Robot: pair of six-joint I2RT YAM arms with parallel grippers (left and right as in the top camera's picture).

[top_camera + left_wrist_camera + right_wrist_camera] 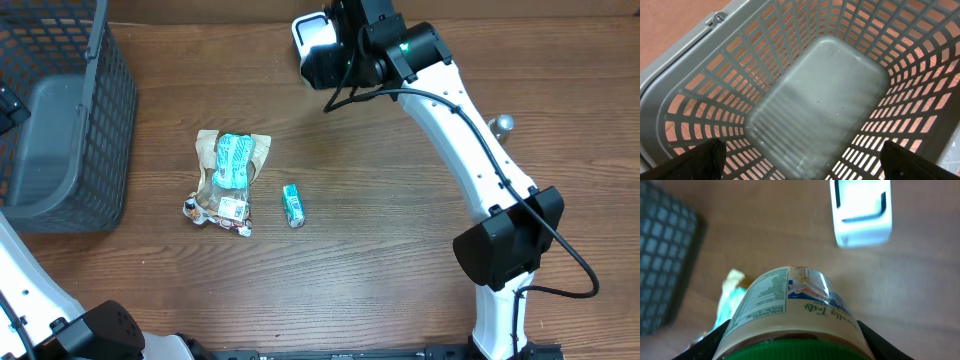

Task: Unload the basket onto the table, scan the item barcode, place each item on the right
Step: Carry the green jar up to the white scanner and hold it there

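My right gripper [792, 341] is shut on a jar [790, 297] with a green lid and a printed label, one finger on each side just above the lid. The jar hangs over the table close to the white barcode scanner [861, 212]. From overhead, the scanner [312, 45] stands at the back of the table, and the right gripper [352, 55] sits right beside it, with the arm hiding the jar. My left gripper [805, 157] is open and holds nothing, hanging above the inside of the grey basket [700, 60].
The grey mesh basket [110, 110] stands at the left edge of the table. A teal and tan snack bag [232, 160] and a small teal item [293, 205] lie mid-table. A silver-capped bottle [503, 124] sits at the right.
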